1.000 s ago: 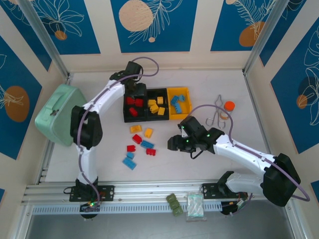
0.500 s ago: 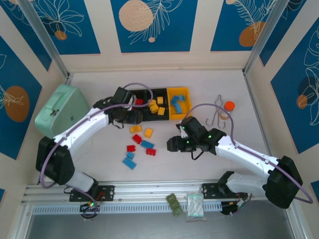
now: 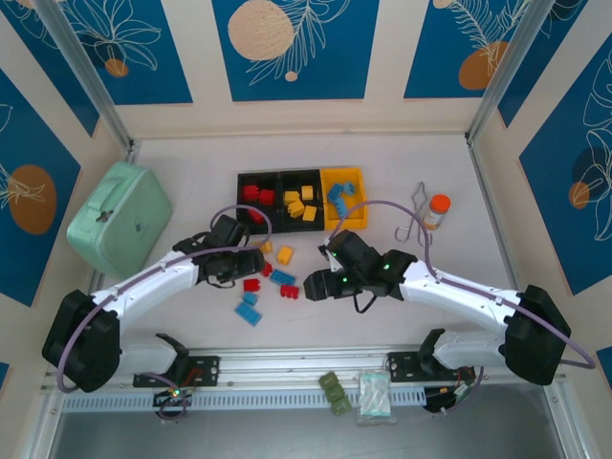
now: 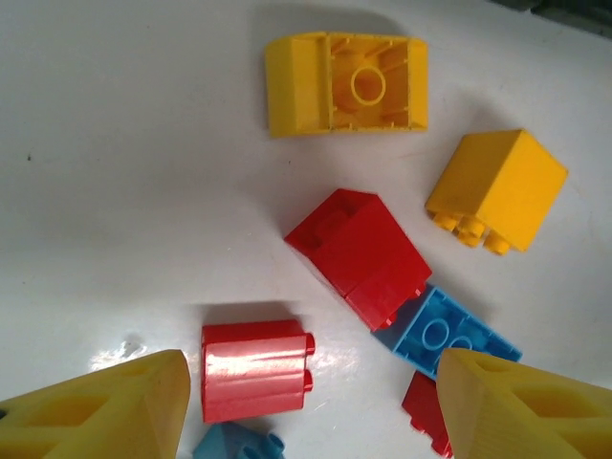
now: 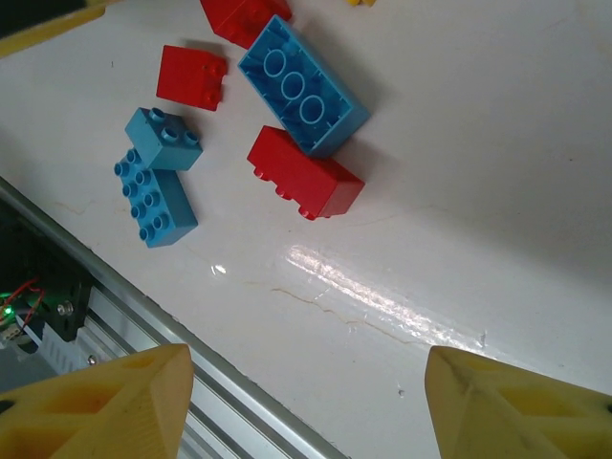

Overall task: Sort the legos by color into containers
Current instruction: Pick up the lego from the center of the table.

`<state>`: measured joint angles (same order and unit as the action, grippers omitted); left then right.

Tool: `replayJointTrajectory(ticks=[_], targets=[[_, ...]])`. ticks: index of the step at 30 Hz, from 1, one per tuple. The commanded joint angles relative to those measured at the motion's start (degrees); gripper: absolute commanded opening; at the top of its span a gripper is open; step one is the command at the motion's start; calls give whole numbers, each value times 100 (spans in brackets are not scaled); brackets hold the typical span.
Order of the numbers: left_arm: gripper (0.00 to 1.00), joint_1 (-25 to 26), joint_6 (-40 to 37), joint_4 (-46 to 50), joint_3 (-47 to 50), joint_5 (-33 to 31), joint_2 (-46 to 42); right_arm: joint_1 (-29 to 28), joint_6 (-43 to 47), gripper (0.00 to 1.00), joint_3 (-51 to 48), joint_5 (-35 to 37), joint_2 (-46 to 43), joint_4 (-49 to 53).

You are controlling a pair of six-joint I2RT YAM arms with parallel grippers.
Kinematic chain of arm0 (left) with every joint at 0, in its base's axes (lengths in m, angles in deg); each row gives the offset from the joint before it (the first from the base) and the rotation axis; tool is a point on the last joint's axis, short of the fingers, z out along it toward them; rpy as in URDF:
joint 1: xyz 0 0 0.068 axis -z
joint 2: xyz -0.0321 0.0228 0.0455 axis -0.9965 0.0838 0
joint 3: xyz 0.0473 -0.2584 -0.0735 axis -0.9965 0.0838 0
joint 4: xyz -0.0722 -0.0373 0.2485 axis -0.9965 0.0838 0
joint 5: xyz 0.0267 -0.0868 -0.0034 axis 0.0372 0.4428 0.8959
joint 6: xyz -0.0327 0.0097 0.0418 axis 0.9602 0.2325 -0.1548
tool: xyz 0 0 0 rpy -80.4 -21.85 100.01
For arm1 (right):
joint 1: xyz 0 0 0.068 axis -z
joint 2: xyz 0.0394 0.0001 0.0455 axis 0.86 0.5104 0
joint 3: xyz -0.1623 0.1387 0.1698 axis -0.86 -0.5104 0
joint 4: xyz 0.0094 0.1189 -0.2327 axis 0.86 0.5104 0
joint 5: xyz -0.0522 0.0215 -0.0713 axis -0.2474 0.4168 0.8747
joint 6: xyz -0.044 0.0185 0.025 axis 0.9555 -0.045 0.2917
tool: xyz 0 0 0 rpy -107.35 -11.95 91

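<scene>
Both grippers hang over the loose small red, yellow and light-blue studded plastic bricks [image 3: 282, 277] — the left gripper [image 3: 251, 266] at the scatter's 9 o'clock, the right gripper [image 3: 308, 285] at 3 o'clock, each with fingers spread apart and empty. The row of three joined plastic bins [image 3: 301, 172] — two black, one yellow, bricks inside — sits at 12 o'clock.

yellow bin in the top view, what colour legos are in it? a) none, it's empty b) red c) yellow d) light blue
d: the legos lying inside the yellow bin are light blue.
</scene>
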<state>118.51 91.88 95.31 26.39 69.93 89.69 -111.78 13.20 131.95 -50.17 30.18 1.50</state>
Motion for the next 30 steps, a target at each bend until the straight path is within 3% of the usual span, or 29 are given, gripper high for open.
replayJointTrajectory(ticks=[1,5,18,25,30], targets=[[70,110,437,-306,-88,-235,159,-73,105,65,175,145,96,-79],[74,234,609,-334,-206,-382,436,-76,76,65,121,156,80,-141],[72,452,750,41,-1096,-602,1686,-45,-5,65,-214,235,-128,-247],[62,538,829,172,-1312,-626,2104,122,-6,65,-391,209,-303,-236],[48,536,749,183,-1422,-627,2262,215,-9,65,-478,196,-396,-251]])
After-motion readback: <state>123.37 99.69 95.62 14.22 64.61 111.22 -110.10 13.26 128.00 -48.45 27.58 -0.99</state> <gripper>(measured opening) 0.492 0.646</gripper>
